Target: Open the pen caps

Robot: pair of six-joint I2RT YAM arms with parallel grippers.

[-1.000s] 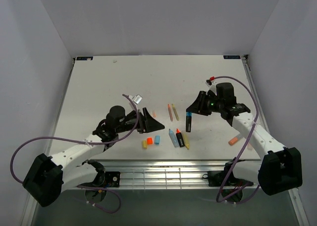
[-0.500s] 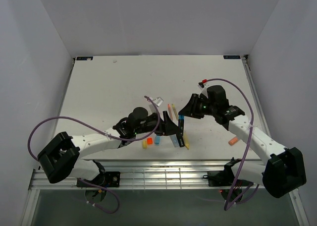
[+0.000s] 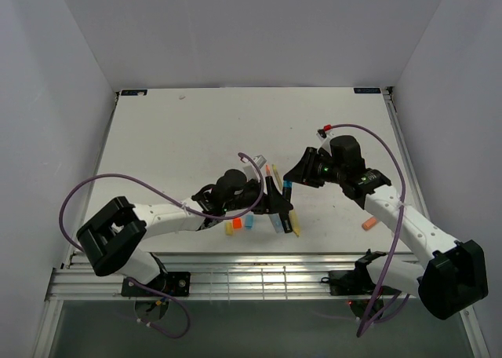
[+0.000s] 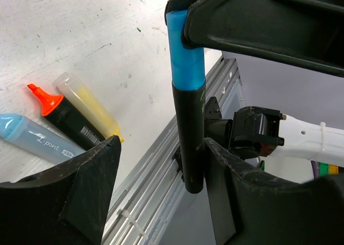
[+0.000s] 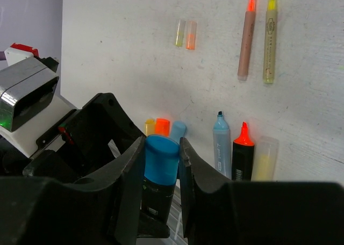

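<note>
Right gripper [image 5: 161, 151] clamps the blue cap [image 5: 161, 161], lifted off the table [image 3: 172, 138]. Left gripper [image 4: 161, 153] straddles the black barrel [image 4: 191, 132], fingers apart, one pad seemingly touching it. Centre the barrel, close firmly, then pull straight along its axis without bending.

A white, faintly scuffed surface [image 3: 180, 138] lies under and beyond the left claw [image 3: 277, 199] and the right claw [image 3: 293, 177], boxed in by plain white walls: a back wall [image 3: 251, 36] far past both, a left wall [image 3: 47, 138] well out from the left claw, a right wall [image 3: 459, 99] well out from the right claw. On the near side of the claws, a metal rail frame [image 3: 251, 275] edges the surface, with grey floor [image 3: 259, 334] below; the light is soft and even.
</note>
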